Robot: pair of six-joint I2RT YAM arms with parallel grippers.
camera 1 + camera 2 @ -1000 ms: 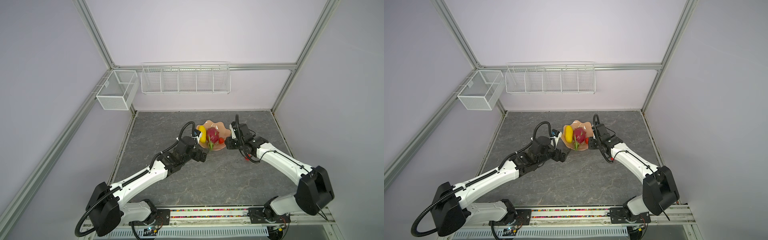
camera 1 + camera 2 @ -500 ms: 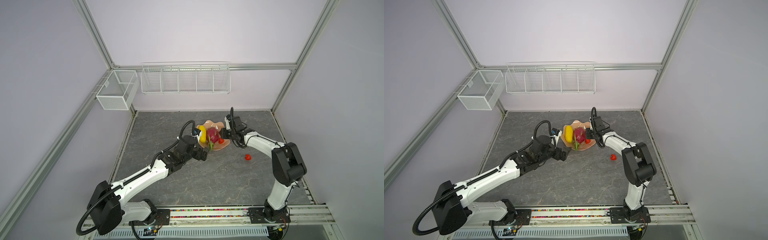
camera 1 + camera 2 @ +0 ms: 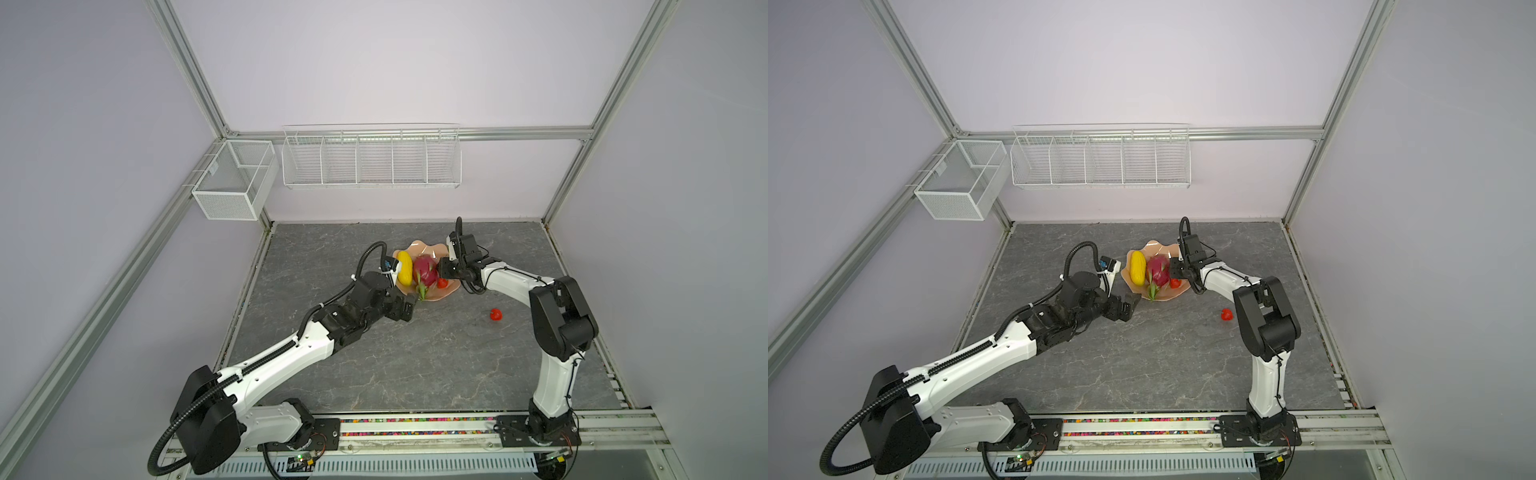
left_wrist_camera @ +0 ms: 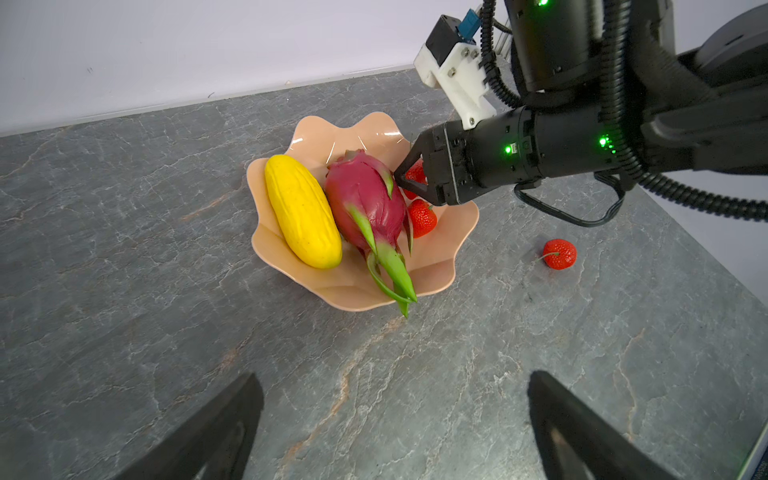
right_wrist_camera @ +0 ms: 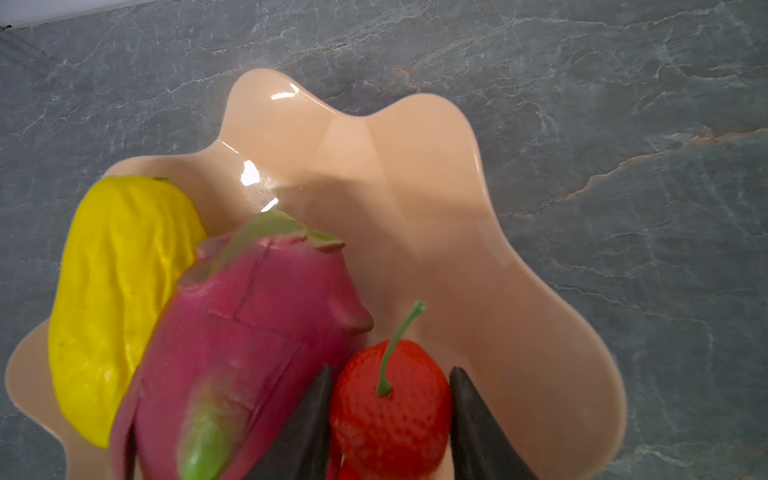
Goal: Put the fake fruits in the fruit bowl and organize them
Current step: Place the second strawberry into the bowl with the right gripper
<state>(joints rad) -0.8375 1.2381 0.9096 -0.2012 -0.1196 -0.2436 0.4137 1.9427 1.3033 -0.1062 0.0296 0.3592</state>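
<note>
Strawberry (image 4: 559,253): three. Dragon fruit (image 4: 365,199): one. Yellow fruit (image 4: 301,212): one. Bowl (image 4: 432,266): one.

Bowl (image 4: 357,297): yellow fruit (image 4: 301,212), dragon fruit (image 4: 365,199), loose strawberry (image 4: 422,218), gripped strawberry (image 5: 390,411); outside, stray strawberry (image 4: 560,254).

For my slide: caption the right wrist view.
A strawberry gripped by the fingers over the bowl, beside the dragon fruit.

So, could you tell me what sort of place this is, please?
Probably a robotics lab work cell: an aluminium frame boxes it in, the left arm and right arm are mounted on a base rail, and white wire baskets hang at the back.
</note>
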